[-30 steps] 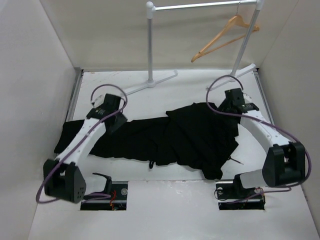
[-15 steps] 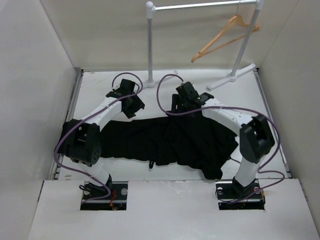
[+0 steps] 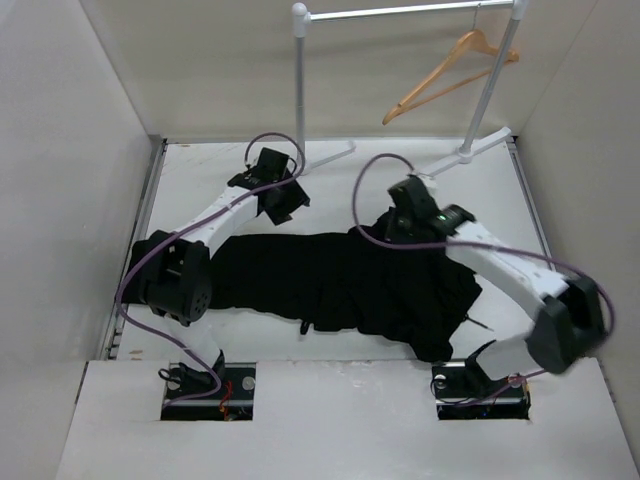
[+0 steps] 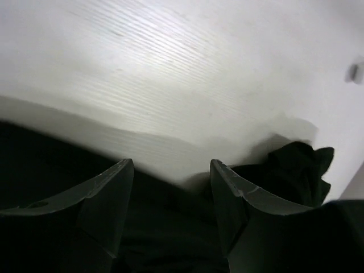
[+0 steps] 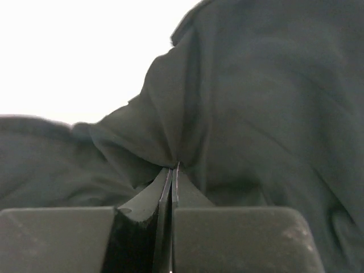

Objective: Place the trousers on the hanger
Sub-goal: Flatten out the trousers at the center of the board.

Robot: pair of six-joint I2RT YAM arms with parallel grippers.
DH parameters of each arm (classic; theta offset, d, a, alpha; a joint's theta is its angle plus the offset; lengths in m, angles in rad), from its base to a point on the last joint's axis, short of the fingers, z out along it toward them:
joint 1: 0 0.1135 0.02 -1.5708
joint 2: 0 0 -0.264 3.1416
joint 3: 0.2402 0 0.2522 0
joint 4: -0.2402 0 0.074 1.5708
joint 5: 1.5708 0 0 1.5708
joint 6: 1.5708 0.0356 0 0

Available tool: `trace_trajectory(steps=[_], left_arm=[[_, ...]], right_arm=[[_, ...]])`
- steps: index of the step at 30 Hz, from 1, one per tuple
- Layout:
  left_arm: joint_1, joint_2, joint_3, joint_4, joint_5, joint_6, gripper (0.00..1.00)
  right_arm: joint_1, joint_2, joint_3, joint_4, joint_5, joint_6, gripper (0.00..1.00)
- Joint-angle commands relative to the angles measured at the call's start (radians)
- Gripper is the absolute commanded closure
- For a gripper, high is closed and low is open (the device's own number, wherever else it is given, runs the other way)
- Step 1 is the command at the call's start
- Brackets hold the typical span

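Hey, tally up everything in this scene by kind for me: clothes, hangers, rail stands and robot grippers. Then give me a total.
Black soft fabric trousers: 1
Light tan wooden triangular hanger: 1
Grey metal rail stand: 1
Black two-finger grippers: 2 (left gripper, right gripper)
Total: 5

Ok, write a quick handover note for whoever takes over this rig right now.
Left gripper: open, by the far edge of the trousers, holding nothing.
Right gripper: shut on a fold of the trousers.
Trousers: lying on the table.
Hanger: hanging bare on the rail.
Done: one pinch taken.
To do: lift the trousers, drape them over the hanger.
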Motion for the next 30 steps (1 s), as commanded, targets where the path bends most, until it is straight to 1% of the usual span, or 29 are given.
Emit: trace_trajectory(steps=[1,4,7,9,11,14,18,22,25,30], left_arm=[[-0.056,0.022,0.073,0.015,0.037,0.003,0.45],[-0.108,0.063,0.113,0.026,0.096,0.001,0.43],[-0.171,0.104,0.155,0.049,0.149,0.001,0.43],[-0.203,0.129,0.179,0.055,0.152,0.004,0.43],[-0.231,0.157,0.198,0.059,0.155,0.006,0.44],[-0.283,0.203,0.216,0.046,0.156,0.009,0.44],[-0.341,0.281,0.26,0.043,0.181,0.006,0.44],[-0.383,0.347,0.3,0.059,0.297,-0.003,0.43],[-0.409,0.359,0.287,0.099,0.35,-0.006,0.43],[-0.418,0.359,0.256,0.205,0.359,-0.083,0.41]], right_arm=[[-0.042,-0.273,-0.18,-0.023,0.039,0.167,0.99],[-0.093,-0.514,-0.384,-0.072,0.01,0.317,0.99],[-0.13,-0.715,-0.52,-0.151,-0.028,0.441,0.99],[-0.14,-0.809,-0.564,-0.234,-0.042,0.503,0.99],[-0.137,-0.861,-0.578,-0.32,-0.039,0.538,0.98],[-0.134,-0.898,-0.594,-0.401,-0.024,0.558,0.94],[-0.134,-0.904,-0.614,-0.409,-0.033,0.546,0.92],[-0.134,-0.918,-0.615,-0.414,-0.025,0.545,0.92],[-0.134,-0.935,-0.635,-0.399,-0.034,0.537,0.93],[-0.118,-0.941,-0.649,-0.38,-0.048,0.534,0.93]])
